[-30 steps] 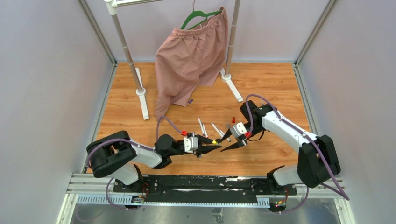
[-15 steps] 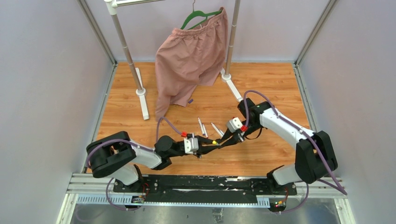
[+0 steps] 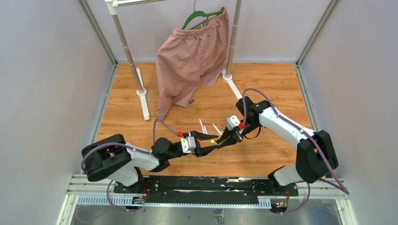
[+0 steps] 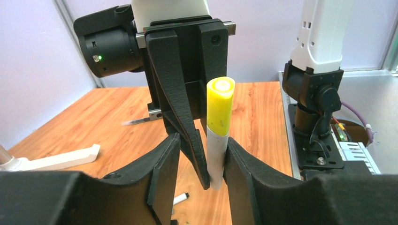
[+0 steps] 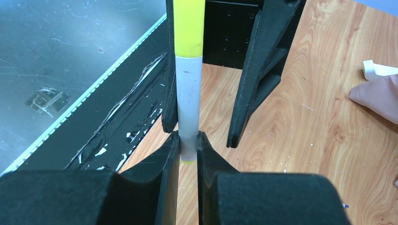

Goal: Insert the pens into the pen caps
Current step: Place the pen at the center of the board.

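Right pincer (image 5: 187,138) is clamped on the white pen (image 5: 188,101) at its bare yellow-tipped end. The pen is held off the worktop (image 3: 267,89), near centre, with the yellow cap (image 4: 220,110) seated on its other end. Left pincer (image 4: 202,146) jaws are apart around the barrel just under the cap; loose pens (image 3: 202,126) lie just beyond.

We see the pen (image 5: 188,103) greyish-white along its barrel, with a bright yellow cap (image 4: 219,108) and a thin yellow band at its other end; the left gripper (image 4: 202,143) and right gripper (image 5: 187,138) are matte black; the table (image 3: 267,89) shows orange-brown wood grain; the shorts (image 3: 192,56) are dusty pink on a green hanger (image 3: 199,18); the cables (image 4: 355,114) are purple.
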Robot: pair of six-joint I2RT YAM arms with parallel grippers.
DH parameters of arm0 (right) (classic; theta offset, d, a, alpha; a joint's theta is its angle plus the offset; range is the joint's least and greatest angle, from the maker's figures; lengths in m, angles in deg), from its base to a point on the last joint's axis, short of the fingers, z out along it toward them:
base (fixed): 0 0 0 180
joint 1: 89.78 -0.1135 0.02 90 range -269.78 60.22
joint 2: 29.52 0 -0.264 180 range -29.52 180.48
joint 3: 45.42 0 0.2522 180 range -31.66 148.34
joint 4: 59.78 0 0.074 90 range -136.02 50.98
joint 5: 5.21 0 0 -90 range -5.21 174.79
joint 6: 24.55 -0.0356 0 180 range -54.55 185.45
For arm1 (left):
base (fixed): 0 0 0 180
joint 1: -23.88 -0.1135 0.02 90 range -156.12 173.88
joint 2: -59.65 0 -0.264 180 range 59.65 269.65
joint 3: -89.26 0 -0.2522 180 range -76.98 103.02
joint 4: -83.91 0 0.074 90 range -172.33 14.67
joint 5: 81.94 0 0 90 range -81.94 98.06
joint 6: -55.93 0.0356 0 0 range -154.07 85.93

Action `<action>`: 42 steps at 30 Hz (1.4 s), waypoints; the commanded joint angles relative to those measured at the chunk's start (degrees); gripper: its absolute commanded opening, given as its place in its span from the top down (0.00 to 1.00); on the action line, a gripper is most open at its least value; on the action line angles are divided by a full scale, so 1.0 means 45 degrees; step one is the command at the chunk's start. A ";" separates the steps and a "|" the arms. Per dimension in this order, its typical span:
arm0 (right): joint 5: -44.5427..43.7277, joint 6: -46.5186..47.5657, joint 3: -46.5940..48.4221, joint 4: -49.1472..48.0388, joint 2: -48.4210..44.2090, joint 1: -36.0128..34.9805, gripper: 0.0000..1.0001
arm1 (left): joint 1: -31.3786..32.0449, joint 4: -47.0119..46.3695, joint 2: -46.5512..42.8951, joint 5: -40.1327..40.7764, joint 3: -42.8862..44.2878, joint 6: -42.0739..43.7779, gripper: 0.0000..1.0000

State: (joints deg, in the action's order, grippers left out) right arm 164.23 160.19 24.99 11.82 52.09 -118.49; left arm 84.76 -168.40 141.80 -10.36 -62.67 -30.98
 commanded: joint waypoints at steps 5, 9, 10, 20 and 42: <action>-0.0248 -0.0446 0.0165 0.0451 0.0147 -0.0235 1.00 | -0.0051 -0.0610 -0.0757 0.1682 -0.0465 0.0265 0.44; -0.0778 -0.0592 0.0248 0.0431 0.0157 -0.0241 1.00 | -0.0046 -0.0602 -0.1150 0.2209 -0.0743 0.0434 0.38; -0.1027 -0.0732 0.0323 0.0442 0.0148 -0.0236 1.00 | -0.0045 -0.0604 -0.1291 0.2365 -0.0848 0.0466 0.36; -0.4606 -0.5548 0.1171 -0.1407 0.0207 0.0956 1.00 | -0.0050 -0.0583 -0.2683 0.5234 -0.2225 0.1109 0.20; -1.4354 -1.3717 0.2040 -0.5125 0.3170 0.6250 0.96 | -0.0037 -0.0592 -0.2796 0.5782 -0.2554 0.0997 0.18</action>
State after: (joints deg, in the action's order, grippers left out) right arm 106.33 103.60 31.87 -11.87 64.26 -92.44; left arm 84.72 -168.81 129.72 14.73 -73.25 -27.13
